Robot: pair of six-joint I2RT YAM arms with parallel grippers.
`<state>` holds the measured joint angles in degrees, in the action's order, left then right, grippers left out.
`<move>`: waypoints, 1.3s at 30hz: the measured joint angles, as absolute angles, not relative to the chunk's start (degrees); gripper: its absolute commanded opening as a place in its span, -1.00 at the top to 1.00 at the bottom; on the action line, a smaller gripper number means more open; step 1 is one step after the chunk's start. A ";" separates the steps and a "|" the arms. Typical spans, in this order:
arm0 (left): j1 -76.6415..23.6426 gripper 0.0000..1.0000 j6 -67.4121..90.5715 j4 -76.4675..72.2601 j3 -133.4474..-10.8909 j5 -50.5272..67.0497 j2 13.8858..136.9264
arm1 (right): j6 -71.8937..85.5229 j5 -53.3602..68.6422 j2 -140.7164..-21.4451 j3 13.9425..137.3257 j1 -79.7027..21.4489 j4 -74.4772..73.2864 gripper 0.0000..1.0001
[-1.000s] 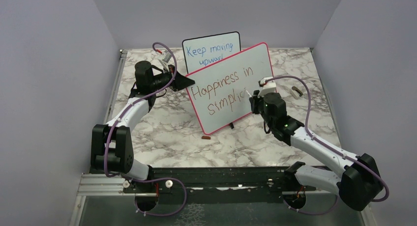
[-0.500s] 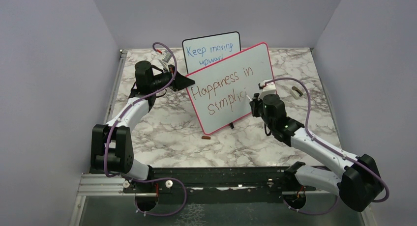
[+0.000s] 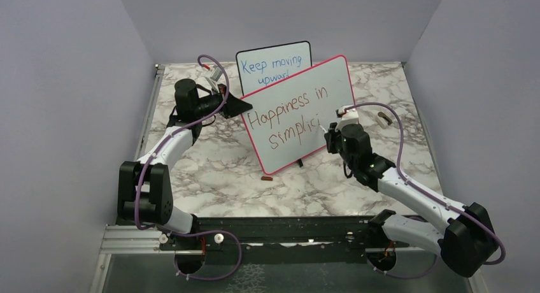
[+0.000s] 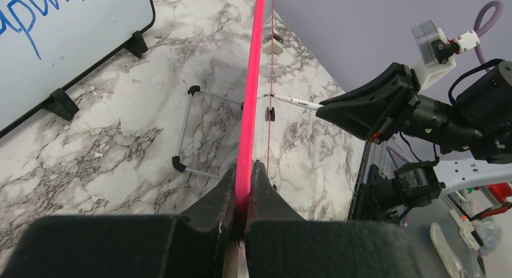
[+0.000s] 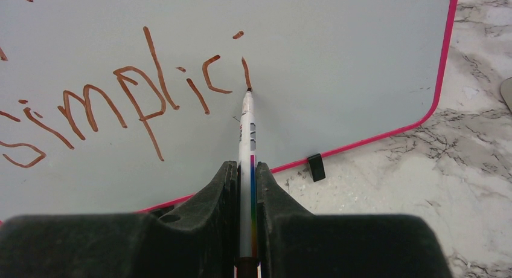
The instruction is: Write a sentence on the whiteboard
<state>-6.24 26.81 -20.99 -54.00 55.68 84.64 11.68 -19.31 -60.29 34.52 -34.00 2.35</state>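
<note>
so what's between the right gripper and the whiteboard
Only the marker: the right gripper clamps it and its tip touches the whiteboard, clearest in the right wrist view.

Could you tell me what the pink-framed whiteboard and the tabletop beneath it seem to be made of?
Whiteboard: smooth, glossy white face, probably coated steel or melamine; its pink frame with rounded corners looks like moulded plastic. Tabletop: white with grey veining and an even sheen, so marble or a marble-print laminate, unclear which.

You have two boards: one pink-framed whiteboard (image 3: 298, 114), one black-framed board (image 3: 274, 65). One marker (image 5: 247, 139). Two grippers: left gripper (image 4: 243, 169), right gripper (image 5: 244, 167). One loose brown bit (image 3: 267, 177).
</note>
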 measured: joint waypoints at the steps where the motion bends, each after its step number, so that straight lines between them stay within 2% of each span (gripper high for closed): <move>1: -6.24 1.00 26.81 -20.99 -54.00 55.68 84.64 | 11.46 -19.46 -60.16 34.52 -34.00 2.39 0.98; 39: -6.24 1.00 26.70 -20.78 -54.00 55.64 84.64 | 7.49 -15.70 -63.02 36.18 -28.03 8.05 0.98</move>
